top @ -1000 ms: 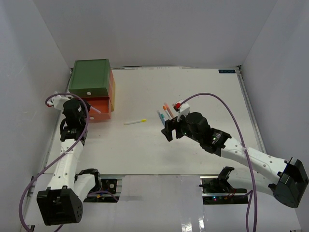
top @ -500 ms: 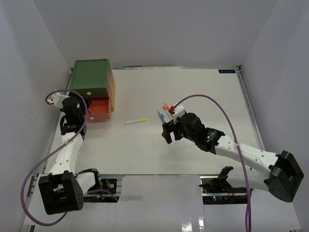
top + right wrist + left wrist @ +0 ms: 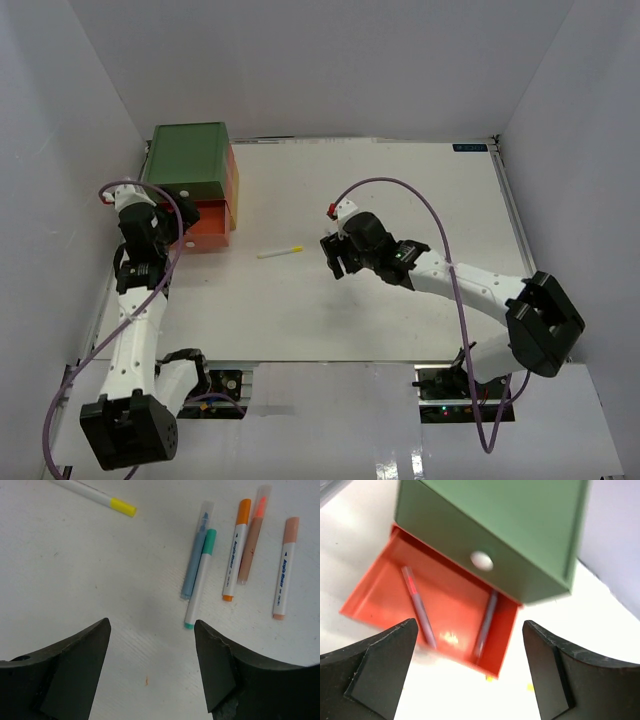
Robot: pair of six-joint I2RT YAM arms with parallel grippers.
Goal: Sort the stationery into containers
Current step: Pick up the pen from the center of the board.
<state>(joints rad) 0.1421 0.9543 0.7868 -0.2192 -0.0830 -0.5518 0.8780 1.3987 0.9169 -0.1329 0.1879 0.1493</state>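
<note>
White table (image 3: 430, 190) carried everything. Drawer stack sat at far-left corner: green drawer (image 3: 185, 158) on top, shut, w/ white knob (image 3: 481, 560) on its front. Orange drawer (image 3: 455, 600) below it was pulled out toward near side. L arm (image 3: 135, 320) ran up the left edge. L gripper (image 3: 470, 625) hung above the open orange drawer, fingers wide apart, nothing betw. them. R arm (image 3: 470, 290) reached from near-right toward table centre. R gripper (image 3: 152, 625) pointed down at table, fingers likewise spread, empty, touching no pen. Inside orange drawer: 2 pens, apart from each other. A red pen (image 3: 417, 605) lay diag. left of centre and a purplish pen (image 3: 486, 620) lay near the right wall. Per R wrist view, 5 pens lay on table in a loose row just beyond the fingertips. Blue pen (image 3: 196, 555) and green pen (image 3: 200, 580) were touching side by side. Next came orange pen (image 3: 235, 555), then clear-cap pen (image 3: 252, 545) just beside it. Peach pen (image 3: 285, 570) lay at the end, slightly apart. In top view that row was hidden under R gripper. Yellow pen (image 3: 280, 252) lay alone on table betw. stack and R gripper, well apart from the row.
</note>
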